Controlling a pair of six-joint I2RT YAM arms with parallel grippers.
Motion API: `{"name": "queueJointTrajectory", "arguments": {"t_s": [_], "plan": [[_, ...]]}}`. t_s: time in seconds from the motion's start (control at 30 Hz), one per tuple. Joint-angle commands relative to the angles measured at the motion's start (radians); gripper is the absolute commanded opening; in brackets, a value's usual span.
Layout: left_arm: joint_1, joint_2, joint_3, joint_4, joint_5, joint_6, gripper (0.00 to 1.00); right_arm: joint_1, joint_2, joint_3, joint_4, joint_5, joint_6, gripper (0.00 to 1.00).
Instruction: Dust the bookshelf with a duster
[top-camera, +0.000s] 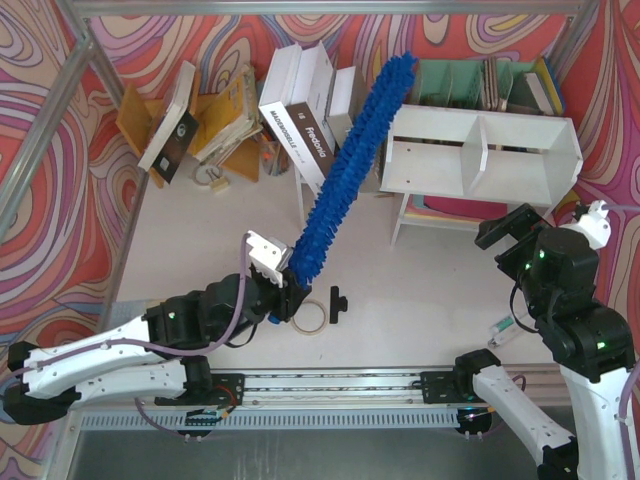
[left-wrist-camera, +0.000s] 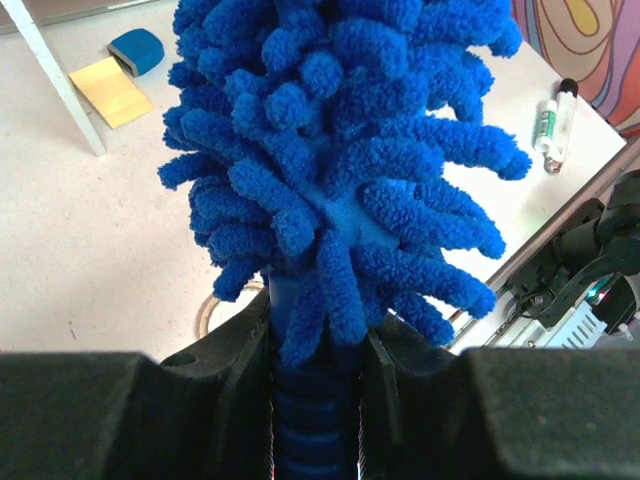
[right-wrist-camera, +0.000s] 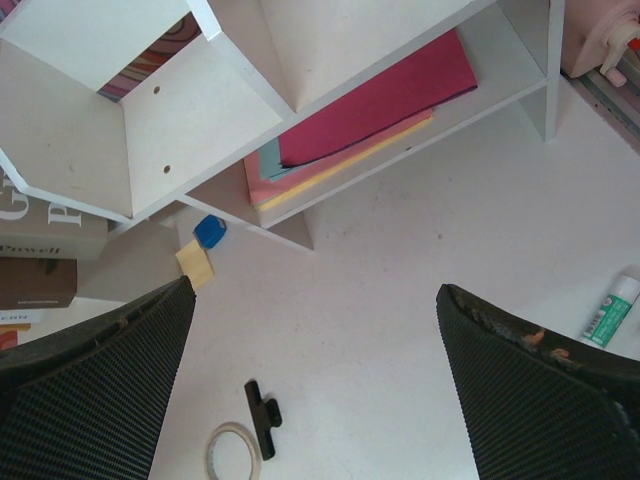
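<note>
The bright blue fluffy duster (top-camera: 350, 165) slants up from the table's middle. Its tip rises beside the top left corner of the white bookshelf (top-camera: 480, 150); I cannot tell if it touches. My left gripper (top-camera: 285, 292) is shut on the duster's ribbed blue handle (left-wrist-camera: 315, 420), and the fluffy head (left-wrist-camera: 340, 150) fills the left wrist view. My right gripper (top-camera: 505, 232) is open and empty, hovering in front of the shelf's right end. In the right wrist view the right gripper (right-wrist-camera: 315, 290) spans bare table below the shelf (right-wrist-camera: 200, 110).
A teal file organizer (top-camera: 470, 85) stands behind the shelf. Books (top-camera: 300, 115) and a yellow-orange rack (top-camera: 225, 110) stand at the back left. A tape ring (top-camera: 310, 318), black clip (top-camera: 337, 303) and glue stick (top-camera: 503, 332) lie on the table. Coloured sheets (right-wrist-camera: 370, 95) lie under the shelf.
</note>
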Motion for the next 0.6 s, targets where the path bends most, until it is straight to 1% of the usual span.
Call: {"name": "queueJointTrajectory", "arguments": {"t_s": [0.0,0.17,0.3,0.4,0.57], "plan": [[0.004,-0.006,-0.021,0.042,-0.058,-0.025,0.00,0.006,-0.005,0.009,0.022,-0.004,-0.009,0.94],[0.004,-0.011,-0.101,0.046,-0.106,-0.083,0.00,0.006,0.002,0.011,0.028,-0.006,-0.018,0.94],[0.004,-0.007,-0.143,0.058,-0.107,-0.117,0.00,0.006,0.007,0.014,0.036,-0.008,-0.022,0.95],[0.005,0.000,-0.131,0.051,-0.103,-0.126,0.00,0.006,0.010,0.016,0.039,-0.009,-0.023,0.94],[0.003,-0.014,-0.066,0.038,-0.117,-0.114,0.00,0.005,0.011,0.018,0.041,-0.012,-0.022,0.95]]}}
